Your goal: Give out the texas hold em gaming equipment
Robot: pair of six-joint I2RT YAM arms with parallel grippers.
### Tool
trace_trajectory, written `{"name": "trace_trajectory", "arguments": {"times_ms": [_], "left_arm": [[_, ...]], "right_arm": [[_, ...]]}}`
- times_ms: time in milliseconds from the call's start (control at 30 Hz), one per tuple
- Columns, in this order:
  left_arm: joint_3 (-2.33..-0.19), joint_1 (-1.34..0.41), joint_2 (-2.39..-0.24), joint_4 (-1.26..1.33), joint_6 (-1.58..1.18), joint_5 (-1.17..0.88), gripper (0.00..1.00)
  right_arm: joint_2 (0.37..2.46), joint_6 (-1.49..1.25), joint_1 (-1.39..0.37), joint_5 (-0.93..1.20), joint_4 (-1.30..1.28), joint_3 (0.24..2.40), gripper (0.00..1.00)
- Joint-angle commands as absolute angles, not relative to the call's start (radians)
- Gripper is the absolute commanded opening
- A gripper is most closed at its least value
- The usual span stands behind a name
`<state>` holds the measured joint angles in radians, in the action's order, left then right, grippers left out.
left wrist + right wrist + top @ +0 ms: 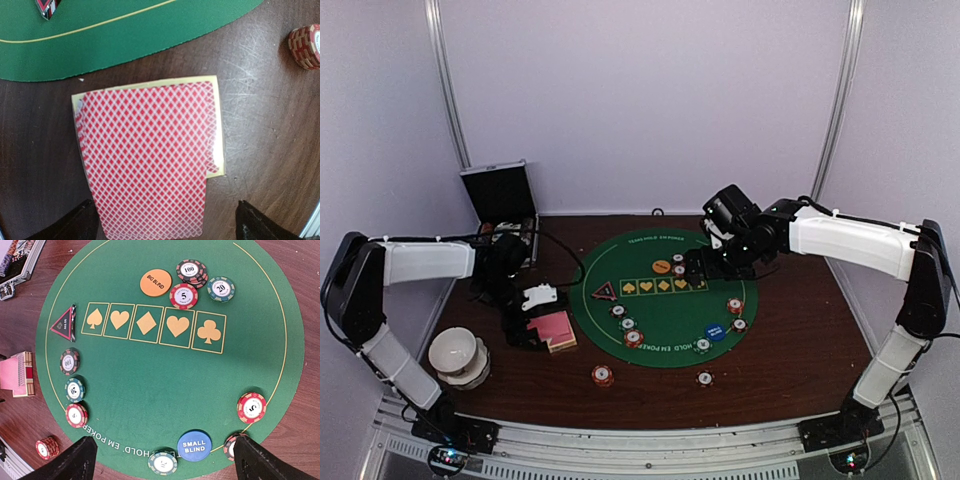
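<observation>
**Top external.** The left end effector (542, 322) is hanging released directly over the pink-backed stack of playing cards (555, 331). The stack is lying on the dark wooden bench (790, 350), just off the left edge of the round green felt mat (665, 315). The right end effector (703, 264) is hovering above the mat's far side, close to the orange round button disc (661, 267). Small striped poker chips are sitting around the mat's rim.

**Left wrist.** The black fingers (75, 225) are standing wide apart, one on each side of the stack's near end, gripping nothing. I cannot tell whether they are touching the bench. The cards are sitting slightly skewed on a thick, yellow-edged card box (218, 150). A stack of red striped chips (306, 46) is standing well ahead and to the right.

**Right wrist.** This end effector is also spread and empty. The blue round button disc (194, 445) is lying just ahead, between the fingers. The orange disc is far ahead, beside three chips.

**Judgement.** Chips and buttons are looking placed, so dealing the cards is likely the step in hand. The next move calls for the left end effector descending, clenching on only the top cards rather than the whole stack, and carrying them onto the mat.
</observation>
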<state>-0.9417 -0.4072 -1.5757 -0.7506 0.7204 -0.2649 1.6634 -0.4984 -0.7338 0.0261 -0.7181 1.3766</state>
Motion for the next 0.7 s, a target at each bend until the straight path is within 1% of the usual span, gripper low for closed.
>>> {"name": "trace_trajectory", "arguments": {"times_ms": [0, 667], "left_arm": [[-0.925, -0.413, -1.600, -0.709, 0.732, -0.266, 0.97], [-0.901, -0.416, -1.653, -0.625, 0.758, -0.207, 0.98]], "right_arm": [[1.640, -0.506, -0.738, 0.029, -0.708, 1.387, 1.00], [1.631, -0.507, -0.745, 0.056, -0.696, 1.371, 1.00]]}}
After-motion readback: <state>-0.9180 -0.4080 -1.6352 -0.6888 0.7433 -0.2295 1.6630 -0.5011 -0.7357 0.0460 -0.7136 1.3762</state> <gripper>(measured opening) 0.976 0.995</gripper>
